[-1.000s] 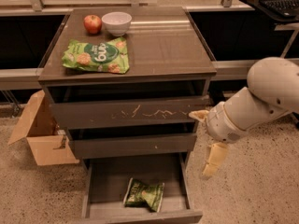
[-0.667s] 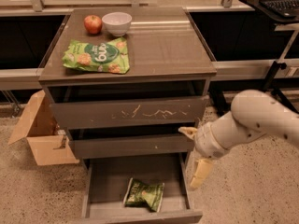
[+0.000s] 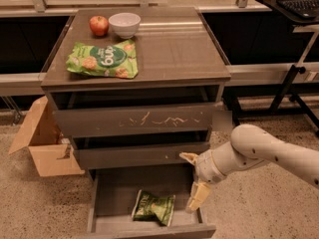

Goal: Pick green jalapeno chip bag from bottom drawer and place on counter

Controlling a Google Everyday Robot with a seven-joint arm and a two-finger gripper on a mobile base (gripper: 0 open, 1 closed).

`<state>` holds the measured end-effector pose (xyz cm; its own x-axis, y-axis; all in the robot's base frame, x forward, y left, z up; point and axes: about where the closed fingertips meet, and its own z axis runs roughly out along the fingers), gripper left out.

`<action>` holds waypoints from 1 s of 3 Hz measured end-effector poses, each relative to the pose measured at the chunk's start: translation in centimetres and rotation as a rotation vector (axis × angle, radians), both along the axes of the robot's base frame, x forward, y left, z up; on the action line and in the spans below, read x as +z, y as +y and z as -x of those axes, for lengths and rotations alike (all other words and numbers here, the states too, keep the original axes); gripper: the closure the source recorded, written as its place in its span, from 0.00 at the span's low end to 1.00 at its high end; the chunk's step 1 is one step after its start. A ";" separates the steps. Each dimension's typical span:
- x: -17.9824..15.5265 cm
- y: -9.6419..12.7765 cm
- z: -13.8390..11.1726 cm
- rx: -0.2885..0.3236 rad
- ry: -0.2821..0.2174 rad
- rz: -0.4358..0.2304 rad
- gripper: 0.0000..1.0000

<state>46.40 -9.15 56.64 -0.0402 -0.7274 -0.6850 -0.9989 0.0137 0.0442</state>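
Camera view: the green jalapeno chip bag (image 3: 153, 207) lies flat on the floor of the bottom drawer (image 3: 115, 195), which is pulled out, slightly right of the drawer's middle and near its front wall. The bag sits askew. Its long axis seems to run roughly left to right, with the left end turned a little toward the back of the drawer, but the wrinkled foil makes this hard to judge. Its lettering cannot be read, so I cannot tell which end is the top.

The lower edge of the frame cuts off the drawer's front wall. The back of the drawer floor is in shadow under the middle drawer (image 3: 134, 156).

The white arm (image 3: 259, 148) enters from the right edge, where its upper part is cut off. The gripper (image 3: 187, 181) hangs over the right side of the drawer with its two pale fingers spread wide. One finger is up near the middle drawer's front and the other points down beside the drawer's right wall. It holds nothing, and the lower finger is just beside the bag's right end and appears clear of it.

On the counter (image 3: 174, 44) lie a bright green snack bag (image 3: 103, 59), an apple (image 3: 98, 25) and a white bowl (image 3: 124, 24).
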 end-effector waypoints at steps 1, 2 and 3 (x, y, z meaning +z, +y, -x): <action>-0.4 0.0 -0.1 0.001 -0.007 0.002 0.00; -2.2 0.0 -0.5 0.004 -0.041 0.015 0.00; -6.7 0.3 -1.3 0.028 -0.031 0.007 0.00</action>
